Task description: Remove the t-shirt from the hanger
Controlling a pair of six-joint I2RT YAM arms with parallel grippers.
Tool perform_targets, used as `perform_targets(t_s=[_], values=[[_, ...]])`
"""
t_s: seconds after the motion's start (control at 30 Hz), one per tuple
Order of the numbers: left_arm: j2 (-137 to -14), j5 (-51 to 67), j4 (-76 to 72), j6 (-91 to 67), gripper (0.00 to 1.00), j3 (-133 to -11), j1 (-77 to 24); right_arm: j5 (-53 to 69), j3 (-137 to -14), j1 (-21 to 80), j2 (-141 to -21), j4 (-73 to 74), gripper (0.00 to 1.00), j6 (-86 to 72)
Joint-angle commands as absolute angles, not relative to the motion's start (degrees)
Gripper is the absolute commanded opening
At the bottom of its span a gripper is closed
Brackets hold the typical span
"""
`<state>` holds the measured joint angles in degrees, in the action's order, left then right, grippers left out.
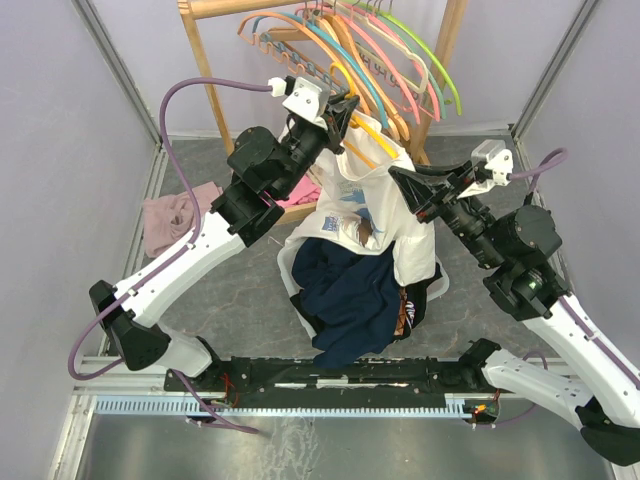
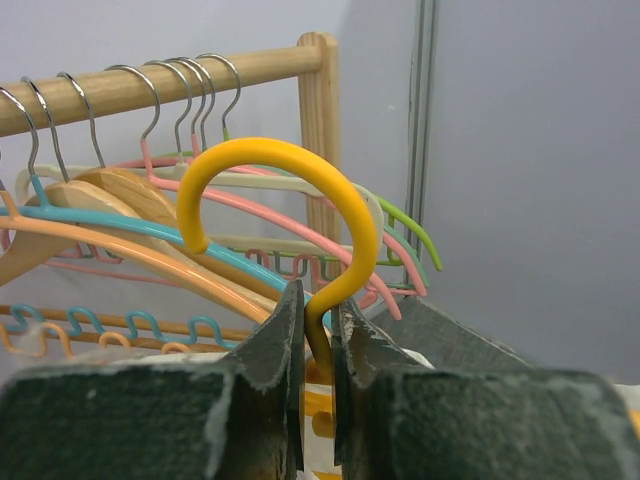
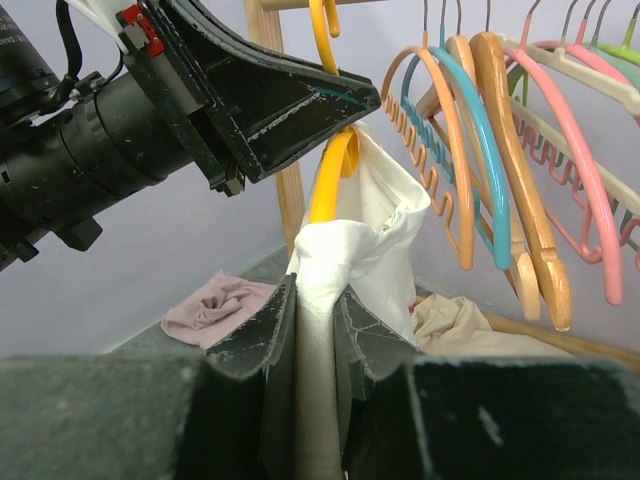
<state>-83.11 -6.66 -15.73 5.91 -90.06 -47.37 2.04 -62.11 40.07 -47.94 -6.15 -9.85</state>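
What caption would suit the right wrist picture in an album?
The right jaws pinch the white t-shirt just below the yellow hanger, which the left jaws grip near its hook.

1. We see left arm [image 1: 200, 250], right arm [image 1: 565, 320]: white links, blk joints.
2. Purple cables [image 1: 240, 84] run off white wrist cams [image 1: 303, 97].
3. Left gripper [image 2: 318, 300] fingers [image 2: 270, 360]: dark wedges, scuffed grey edges.

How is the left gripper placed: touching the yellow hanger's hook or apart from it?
Touching. The left wrist view shows the left gripper with both fingers pressed against the hook stem of the yellow hanger, no gap on either side.
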Motion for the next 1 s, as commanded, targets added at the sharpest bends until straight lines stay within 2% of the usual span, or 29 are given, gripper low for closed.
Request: perform_targets(t_s=[0.0, 0.07, 0.1, 0.2, 0.33, 0.57, 0.77, 0.9, 0.97], values=[[-81.93, -7.20, -16.09, 7.42, 0.03, -93.32, -48.08, 1.38, -66.01, 40.17, -48.08, -6.88, 0.29, -9.84], [-82.14, -8.54, -14.98, 7.70, 0.03, -94.46, -48.10, 1.15, -66.85, 40.17, -47.93, -5.31, 0.47, -9.29], [-82.34, -9.48, -14.19, 7.88, 0.03, -95.11, -48.07, 1.14, -67.22, 40.19, -47.74, -4.28, 0.52, -9.06], [-82.82, -11.86, -12.45, 8.64, 0.03, -96.80, -48.08, 1.05, -68.18, 40.25, -47.03, -1.53, 0.62, -8.35], [-83.50, -14.92, -10.92, 9.23, 0.03, -99.13, -48.07, 0.74, -68.55, 40.17, -45.92, 2.13, 0.67, -7.43], [-86.38, -18.86, -4.54, 10.17, 0.03, -107.29, -48.05, -0.51, -68.28, 40.21, -43.85, 7.82, 0.69, -6.43], [-86.93, -20.65, -3.77, 11.89, 0.03, -109.61, -48.08, -2.58, -66.15, 40.24, -40.97, 11.06, 0.68, -7.12], [-86.99, -21.57, -2.79, 12.11, 0.03, -111.06, -48.03, -4.03, -63.75, 40.18, -38.80, 12.86, 0.62, -7.46], [-86.79, -21.62, -2.49, 11.83, 0.03, -111.16, -48.08, -4.89, -62.41, 40.21, -38.07, 13.32, 0.52, -7.80]])
